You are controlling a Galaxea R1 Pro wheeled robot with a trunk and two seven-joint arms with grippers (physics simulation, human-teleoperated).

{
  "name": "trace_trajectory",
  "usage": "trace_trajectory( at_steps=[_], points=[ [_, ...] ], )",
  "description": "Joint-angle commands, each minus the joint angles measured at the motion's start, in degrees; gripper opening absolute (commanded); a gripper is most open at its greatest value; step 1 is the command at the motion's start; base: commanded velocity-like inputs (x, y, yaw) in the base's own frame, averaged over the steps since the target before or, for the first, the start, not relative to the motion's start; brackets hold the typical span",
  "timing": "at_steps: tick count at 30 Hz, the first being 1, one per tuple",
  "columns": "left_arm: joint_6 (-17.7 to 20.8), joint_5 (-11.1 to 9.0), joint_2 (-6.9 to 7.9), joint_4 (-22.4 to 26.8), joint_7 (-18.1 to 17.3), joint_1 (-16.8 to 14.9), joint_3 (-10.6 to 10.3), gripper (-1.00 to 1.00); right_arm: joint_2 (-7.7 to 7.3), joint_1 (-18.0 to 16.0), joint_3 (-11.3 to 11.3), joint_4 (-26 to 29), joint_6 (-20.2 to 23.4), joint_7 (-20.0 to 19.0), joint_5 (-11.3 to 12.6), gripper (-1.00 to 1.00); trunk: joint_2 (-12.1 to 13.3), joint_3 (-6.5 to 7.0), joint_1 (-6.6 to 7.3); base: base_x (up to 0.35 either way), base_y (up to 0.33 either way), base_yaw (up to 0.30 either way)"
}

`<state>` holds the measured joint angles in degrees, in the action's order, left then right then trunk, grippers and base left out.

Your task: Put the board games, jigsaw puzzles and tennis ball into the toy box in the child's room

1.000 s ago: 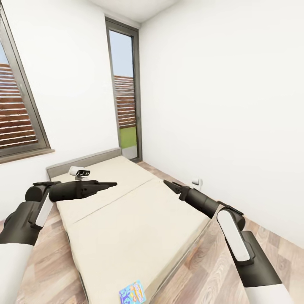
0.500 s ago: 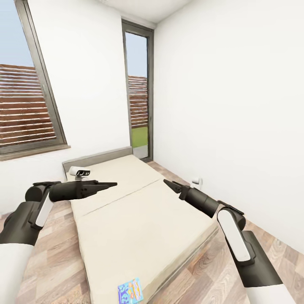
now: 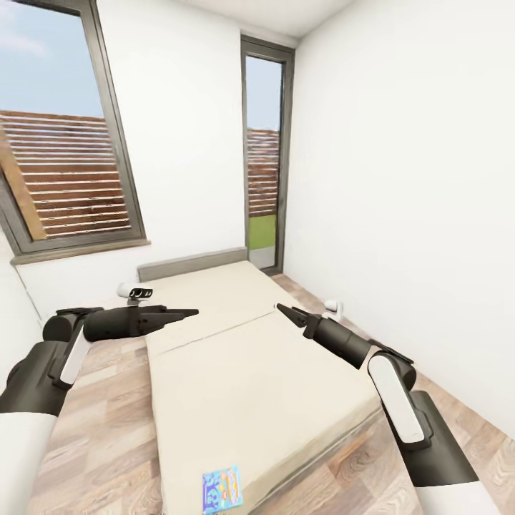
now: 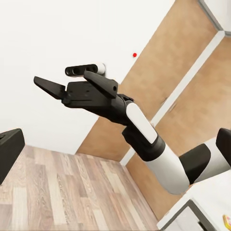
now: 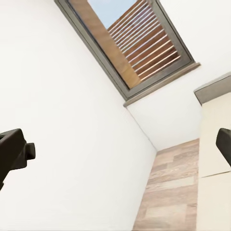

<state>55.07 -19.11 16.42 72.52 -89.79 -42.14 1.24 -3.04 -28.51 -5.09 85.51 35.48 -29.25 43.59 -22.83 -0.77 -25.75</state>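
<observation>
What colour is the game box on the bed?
Blue game box, with bright print; head view.

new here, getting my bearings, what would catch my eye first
The wide beige bed fills the middle of the head view, with one small blue game box lying at its near end. Both arms hover over it with empty, open jaws: left gripper, right gripper. A big slatted window stands behind.

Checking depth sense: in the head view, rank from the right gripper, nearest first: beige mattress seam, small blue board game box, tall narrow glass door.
1. Small blue board game box: at the bed's near end.
2. Beige mattress seam: well beyond the right gripper, toward the bed's middle.
3. Tall narrow glass door: in the far corner, past the headboard.
</observation>
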Motion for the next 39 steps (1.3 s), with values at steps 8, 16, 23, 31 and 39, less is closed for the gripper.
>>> trace_trajectory(
  at_steps=[8,16,23,31,39],
  points=[
    [0.59,0.03,-0.01,-0.01,-0.21,-0.05,-0.03,1.00,-0.04,0.01,-0.01,0.01,0.29,0.07,0.35,1.00,-0.09,-0.08,-0.03,0.000,-0.212,0.288],
    [0.59,0.03,-0.03,-0.01,-0.21,-0.05,-0.08,1.00,-0.04,-0.01,-0.01,0.01,0.29,0.14,0.35,1.00,-0.09,-0.08,-0.03,0.000,-0.212,0.290],
    [0.57,0.03,-0.07,-0.01,-0.21,0.00,-0.07,1.00,-0.04,-0.03,-0.01,0.01,0.29,0.15,0.35,1.00,-0.09,-0.08,-0.03,0.000,-0.212,0.290],
    [0.59,0.03,-0.07,-0.01,-0.21,0.02,-0.09,1.00,-0.04,0.00,-0.01,0.01,0.29,0.16,0.35,1.00,-0.09,-0.08,-0.03,0.000,-0.212,0.290],
    [0.57,0.03,-0.07,-0.01,-0.21,0.04,-0.08,1.00,-0.04,-0.01,-0.01,0.01,0.29,0.16,0.35,1.00,-0.09,-0.08,-0.03,0.000,-0.206,0.290]
  ],
)
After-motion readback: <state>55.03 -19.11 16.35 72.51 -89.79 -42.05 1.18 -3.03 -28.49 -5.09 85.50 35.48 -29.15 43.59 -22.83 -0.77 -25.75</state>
